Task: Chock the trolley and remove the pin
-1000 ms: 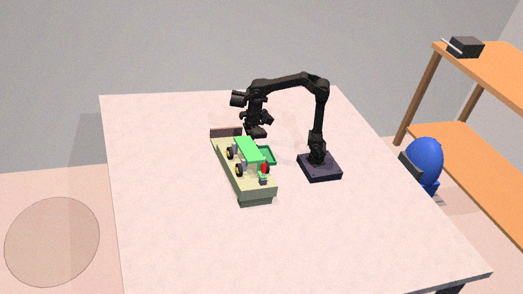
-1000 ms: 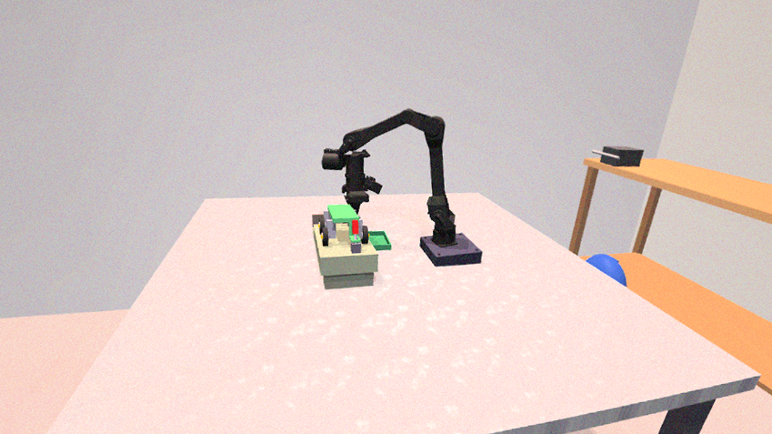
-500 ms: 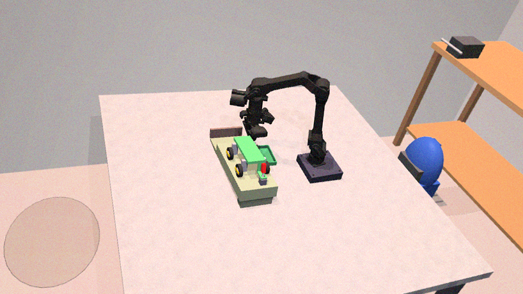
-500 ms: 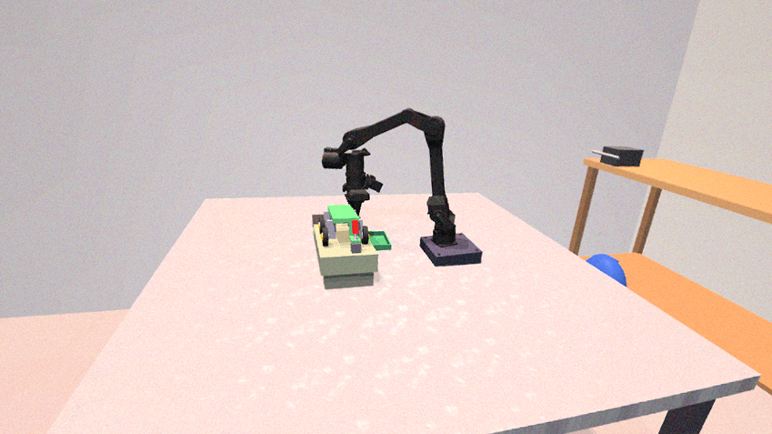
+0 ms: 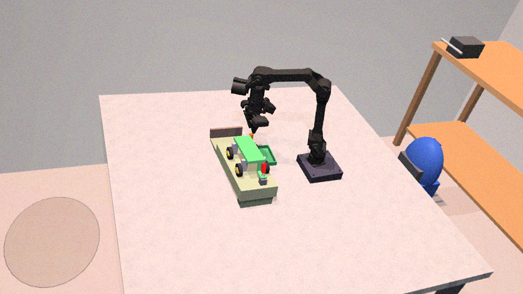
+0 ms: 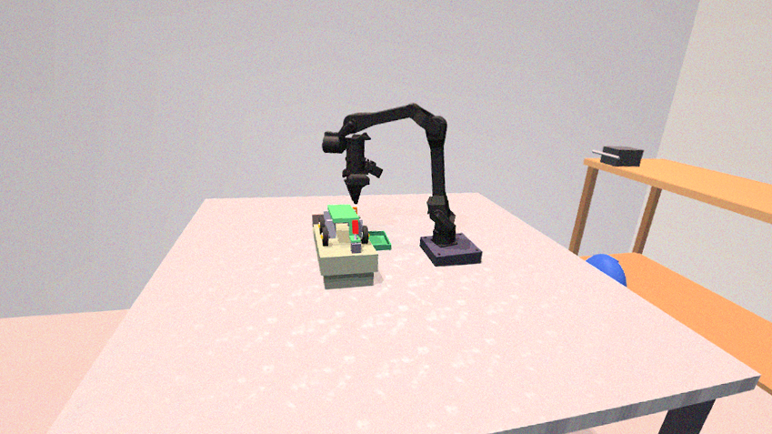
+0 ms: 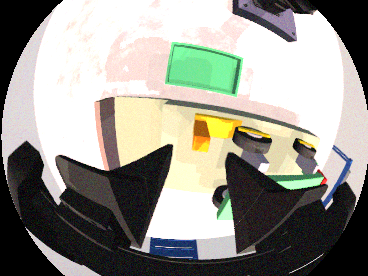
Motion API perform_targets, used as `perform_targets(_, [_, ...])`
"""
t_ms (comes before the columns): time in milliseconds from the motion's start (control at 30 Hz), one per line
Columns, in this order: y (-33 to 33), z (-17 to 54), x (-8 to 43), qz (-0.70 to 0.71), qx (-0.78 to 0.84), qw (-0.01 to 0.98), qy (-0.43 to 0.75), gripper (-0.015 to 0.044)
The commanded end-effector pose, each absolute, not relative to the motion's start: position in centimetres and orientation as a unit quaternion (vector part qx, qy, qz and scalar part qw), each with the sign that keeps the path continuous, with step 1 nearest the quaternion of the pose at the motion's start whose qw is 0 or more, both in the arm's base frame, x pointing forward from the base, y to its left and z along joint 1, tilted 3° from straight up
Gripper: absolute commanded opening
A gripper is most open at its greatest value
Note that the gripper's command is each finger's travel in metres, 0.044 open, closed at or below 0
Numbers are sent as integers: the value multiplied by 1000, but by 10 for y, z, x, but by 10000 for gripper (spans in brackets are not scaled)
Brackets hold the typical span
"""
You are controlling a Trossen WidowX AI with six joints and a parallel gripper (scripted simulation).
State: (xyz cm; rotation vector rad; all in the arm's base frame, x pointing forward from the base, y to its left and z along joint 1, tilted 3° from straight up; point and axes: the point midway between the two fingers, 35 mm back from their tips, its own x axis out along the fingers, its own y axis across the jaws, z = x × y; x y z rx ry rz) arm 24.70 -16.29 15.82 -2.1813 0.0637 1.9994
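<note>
The yellow chock sits on the ramp, its orange handle sticking up, right by one wheel of the trolley, on the side toward the ramp's end board; whether it actually touches the rubber I cannot tell. My gripper hangs over it pointing down, jaws parted and gripping nothing, with the handle clear of both my fingertips. The trolley, with its flat green top, stands on the ramp, black wheels with yellow hubs showing along its side. At its other end, away from the chock, the red-headed stop pin stands upright in its small holder. Just beside the ramp, on the side toward my base, the green tray lies on the table, with no pin in it. My dark base plate rests farther over on that same side, and beyond the table's edge stands an orange shelf unit, a dark box on its upper board.
</note>
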Motion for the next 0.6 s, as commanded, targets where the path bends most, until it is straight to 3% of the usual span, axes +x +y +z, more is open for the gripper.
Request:
perform_targets(0, [-162,157,247,674,-733,92,21,269])
perform_targets(33, [-162,157,247,674,-733,92,21,295])
perform_targets(167, [-165,162,257,662,-747,59,22,190])
perform_targets(300, [-175,175,267,633,-774,-4,22,190])
perform_targets(567, [-124,192,297,603,-778,-132,-116,190])
